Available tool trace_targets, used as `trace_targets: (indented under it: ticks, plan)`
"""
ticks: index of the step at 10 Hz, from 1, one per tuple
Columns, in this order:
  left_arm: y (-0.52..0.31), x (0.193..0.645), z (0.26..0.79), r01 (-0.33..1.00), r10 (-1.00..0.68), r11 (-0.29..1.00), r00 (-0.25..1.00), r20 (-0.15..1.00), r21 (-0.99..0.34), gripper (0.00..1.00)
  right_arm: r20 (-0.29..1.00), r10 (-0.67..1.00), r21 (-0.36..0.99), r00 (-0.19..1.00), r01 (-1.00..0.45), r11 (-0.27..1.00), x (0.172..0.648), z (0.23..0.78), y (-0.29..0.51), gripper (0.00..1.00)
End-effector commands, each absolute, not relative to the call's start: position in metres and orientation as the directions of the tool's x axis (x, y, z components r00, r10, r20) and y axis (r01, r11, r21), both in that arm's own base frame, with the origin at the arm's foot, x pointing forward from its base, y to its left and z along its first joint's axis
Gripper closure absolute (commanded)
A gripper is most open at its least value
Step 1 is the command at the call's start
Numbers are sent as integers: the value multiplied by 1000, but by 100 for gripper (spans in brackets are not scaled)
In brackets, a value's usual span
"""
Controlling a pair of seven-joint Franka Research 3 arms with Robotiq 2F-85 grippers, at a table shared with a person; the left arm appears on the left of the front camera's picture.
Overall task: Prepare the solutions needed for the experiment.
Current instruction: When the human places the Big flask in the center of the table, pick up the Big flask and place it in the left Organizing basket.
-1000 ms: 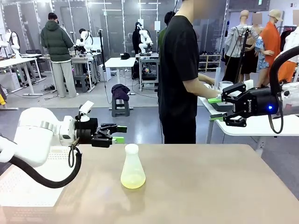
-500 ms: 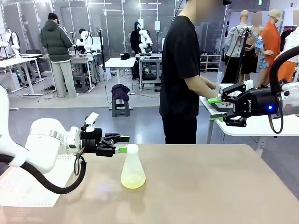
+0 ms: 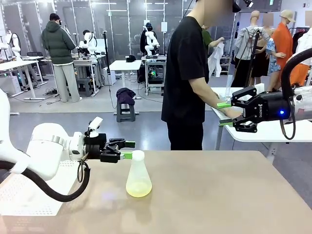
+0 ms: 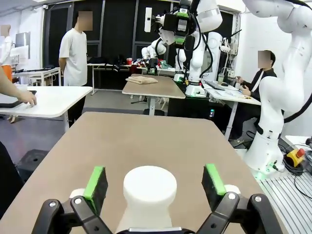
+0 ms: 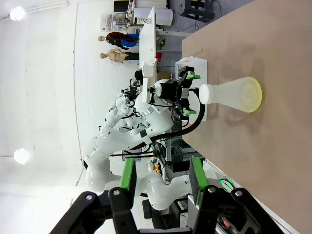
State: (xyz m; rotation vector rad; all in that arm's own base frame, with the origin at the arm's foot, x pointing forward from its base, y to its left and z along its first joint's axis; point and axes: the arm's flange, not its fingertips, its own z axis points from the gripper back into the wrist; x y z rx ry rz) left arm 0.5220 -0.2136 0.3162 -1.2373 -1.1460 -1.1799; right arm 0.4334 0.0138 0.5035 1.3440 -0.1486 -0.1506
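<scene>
Jaws wide just short of frosted conical flask's [image 3: 138, 176] narrow neck.

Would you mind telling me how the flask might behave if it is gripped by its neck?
The flask has a wide base and little liquid, so it probably sits stably and lifts light. Its smooth round neck may slip between the left pincer pads. The liquid could slosh if tilted.
</scene>
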Motion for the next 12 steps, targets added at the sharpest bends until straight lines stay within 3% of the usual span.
trace_targets:
  ticks: [1,8,12]
  plan:
    - [-220,526,301,996,7,-58,71,997,-70,0,23,-193,977,981,19,214,433,505,14,43]
    - [-227,537,244,988,-17,-100,118,993,-119,0,23,-193,977,981,19,214,433,505,14,43]
    - [-244,539,244,991,9,-107,85,996,-84,0,23,-193,977,981,19,214,433,505,14,43]
